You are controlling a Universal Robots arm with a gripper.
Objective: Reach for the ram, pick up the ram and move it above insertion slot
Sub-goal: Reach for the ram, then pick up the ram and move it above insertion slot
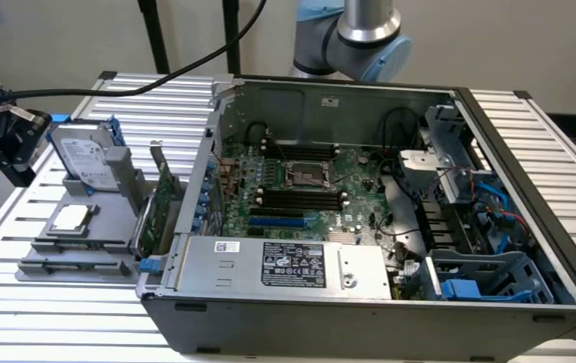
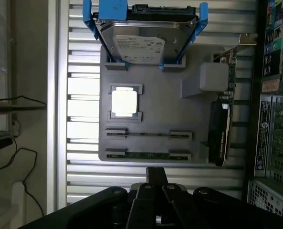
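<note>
Light in the exterior view is soft and even, falling from overhead. The ribbed counter reads pale and bright, while the floor of the computer case lies in dimmer shade under its own walls. From my wrist the exposure runs hot. The counter's slats beside the grey tray burn out to white, and the processor glares as a blank bright square. My gripper is a dark, underlit mass close to the lens, with soft edges.
</note>
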